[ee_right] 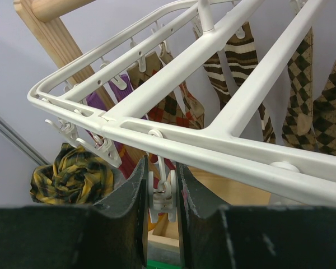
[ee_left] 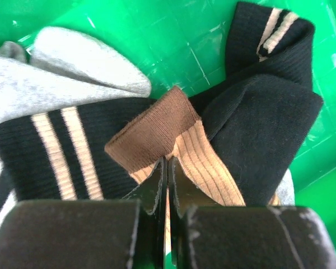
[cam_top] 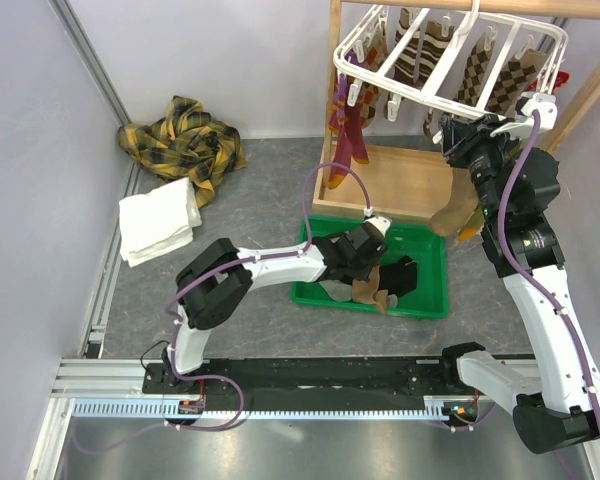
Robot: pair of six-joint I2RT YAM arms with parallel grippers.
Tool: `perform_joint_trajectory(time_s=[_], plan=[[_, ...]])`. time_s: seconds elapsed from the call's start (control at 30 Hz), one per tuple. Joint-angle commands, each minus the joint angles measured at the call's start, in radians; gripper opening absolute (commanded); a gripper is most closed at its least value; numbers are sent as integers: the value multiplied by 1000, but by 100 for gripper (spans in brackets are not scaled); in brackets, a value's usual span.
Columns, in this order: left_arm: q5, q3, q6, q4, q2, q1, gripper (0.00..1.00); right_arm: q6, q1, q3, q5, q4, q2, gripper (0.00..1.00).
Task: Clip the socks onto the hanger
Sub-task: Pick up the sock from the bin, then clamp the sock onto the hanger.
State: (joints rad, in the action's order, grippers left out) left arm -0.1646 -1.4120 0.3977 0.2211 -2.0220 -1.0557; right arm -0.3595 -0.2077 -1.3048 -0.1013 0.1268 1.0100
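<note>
The left tool (ee_left: pixel 166 182) is seen lowered into the green tray (cam_top: pixel 425 300), its fingers pressed almost together on a tan ribbed sock (ee_left: pixel 196 162) with a brown cuff, a strip of which is caught in the narrow gap between them. Inside the tray this sock is laid over a black sock with 2 tan stripes (ee_left: pixel 56 151) and beside a folded black sock (ee_left: pixel 263 123); a grey sock (ee_left: pixel 73 84) is spread next to them on the tray floor. The right tool (ee_right: pixel 161 175) is raised above and beyond the tray's right end, at the near edge of the white hanger (ee_right: pixel 241 106). Its 2 fingers are closed in on either side of 1 dangling clip (ee_right: pixel 161 196), which is squeezed between them with no gap visible. A light brown sock with an orange tip (cam_top: pixel 456 215) is seen hanging just below that tool, over the tray's far right corner; what holds it cannot be told. The hanger is hung from the wooden frame (cam_top: pixel 400 185), whose base is set just beyond the tray, and brown striped socks (ee_right: pixel 235 61), brown diamond-patterned socks (ee_right: pixel 330 106) and a purple sock (ee_right: pixel 98 103) are clipped beneath its bars. A yellow plaid cloth (cam_top: pixel 185 140) is heaped well beyond the tray to its left, near the wall, and a folded white towel (cam_top: pixel 158 228) is laid on the bench (cam_top: pixel 250 200) just in front of that cloth.
</note>
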Motion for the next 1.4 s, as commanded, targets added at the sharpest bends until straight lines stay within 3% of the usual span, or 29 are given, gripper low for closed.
perform_joint_trajectory(time_s=[0.0, 0.23, 0.57, 1.37], plan=[[-62, 30, -55, -28, 189, 0, 2, -7, -16, -2, 54, 53, -8, 0], [-89, 93, -224, -130, 411, -1, 2, -9, -15, -8, 60, 54, -8, 0], [72, 27, -536, -256, 554, 0, 2, -7, -15, -13, 78, 53, -10, 0], [410, -341, -907, -295, 276, 100, 2, 19, -15, -37, 183, 54, -17, 0]])
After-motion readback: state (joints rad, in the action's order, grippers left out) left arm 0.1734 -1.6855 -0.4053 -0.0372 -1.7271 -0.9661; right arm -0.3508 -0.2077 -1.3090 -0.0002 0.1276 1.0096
